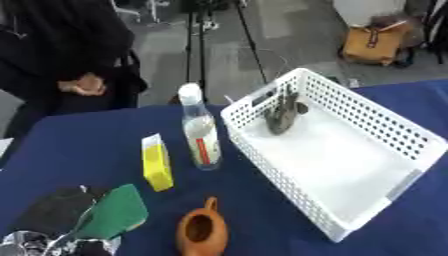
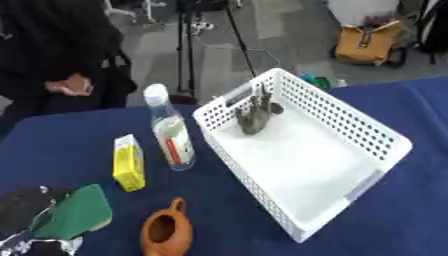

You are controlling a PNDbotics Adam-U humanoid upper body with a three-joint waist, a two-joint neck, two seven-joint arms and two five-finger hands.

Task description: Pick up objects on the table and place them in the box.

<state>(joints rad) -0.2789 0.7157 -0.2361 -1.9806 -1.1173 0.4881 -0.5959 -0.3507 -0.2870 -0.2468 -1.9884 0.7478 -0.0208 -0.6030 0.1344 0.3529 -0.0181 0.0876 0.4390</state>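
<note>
Gripping a green sponge (image 1: pixel 118 211) in the left hand (image 1: pixel 54 220) at the lower left corner, fingers curled round it, near the brown teapot (image 1: pixel 201 231).

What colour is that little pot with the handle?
The pot is orange-brown, like clay; the left eye view shows it best.

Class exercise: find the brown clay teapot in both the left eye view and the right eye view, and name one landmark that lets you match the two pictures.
Left eye view: the brown clay teapot sits at the bottom edge, just left of centre.
Right eye view: it sits at the bottom edge, further left.
Shared landmark: the yellow carton stands on the cloth up and to the left of the teapot in both views.
</note>
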